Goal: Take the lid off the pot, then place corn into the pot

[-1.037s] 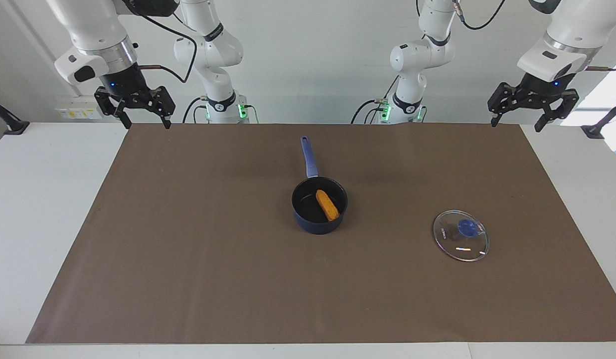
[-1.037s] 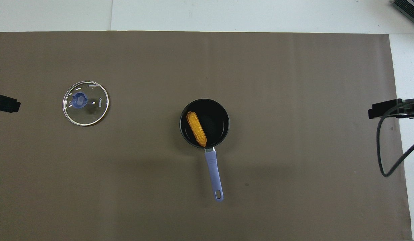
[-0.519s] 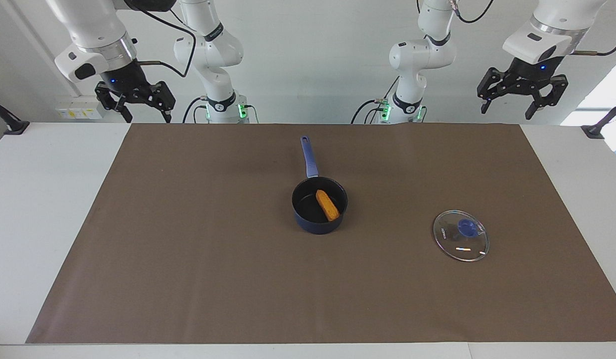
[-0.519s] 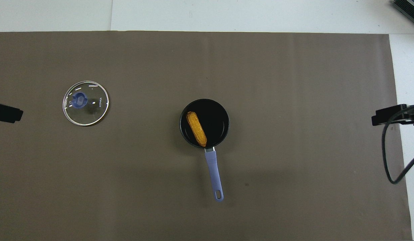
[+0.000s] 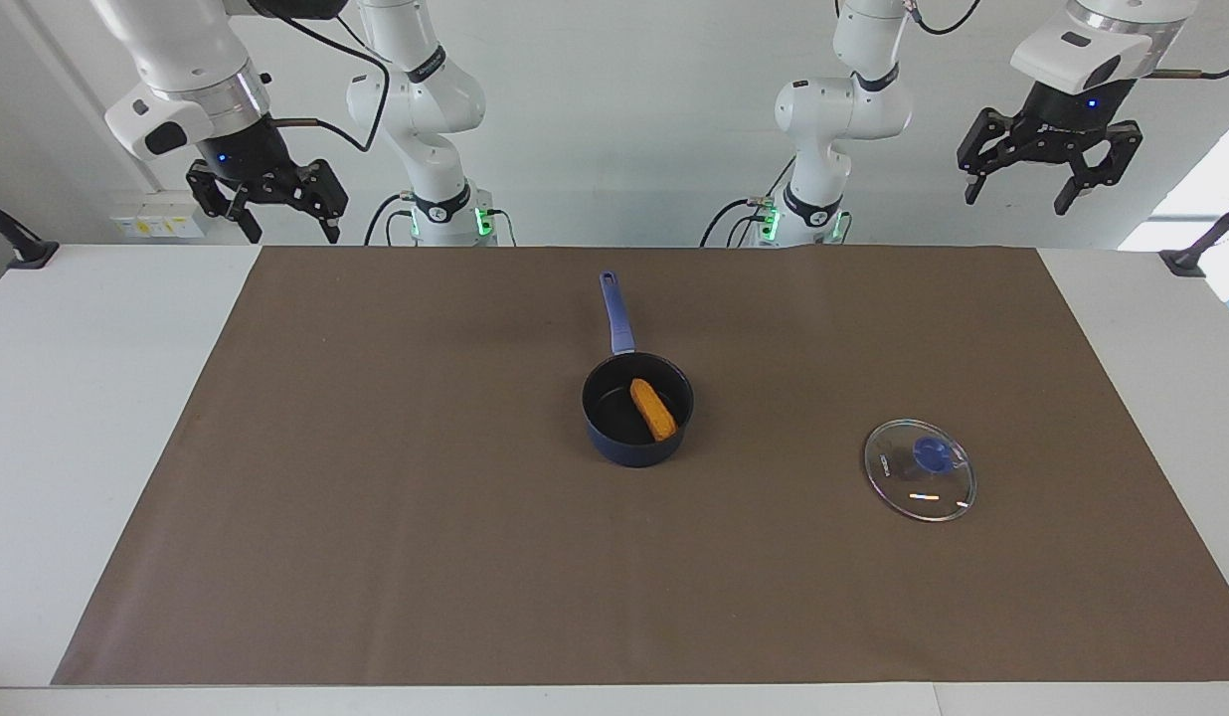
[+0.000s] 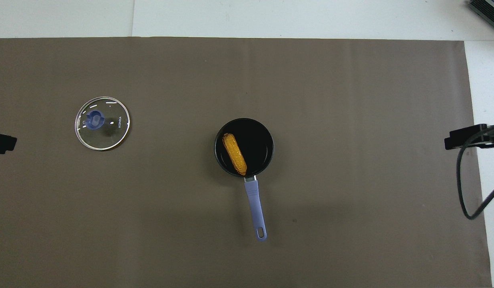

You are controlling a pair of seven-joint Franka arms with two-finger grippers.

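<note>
your counter (image 5: 97,398) carries a brown mat (image 5: 376,517). pot (image 5: 637,410) sits mid-mat, handle toward the robots, probably so either arm reaches it. corn (image 5: 653,409) lies inside, tilted against the wall. lid (image 5: 920,469) lies flat, knob up, toward the left arm's end, well apart from the pot, parked out of the way. task looks done. left gripper (image 5: 1050,184) and right gripper (image 5: 264,211) hang high at the mat's left and right ends, fingers spread, empty. overhead view cuts off both grippers.
</note>
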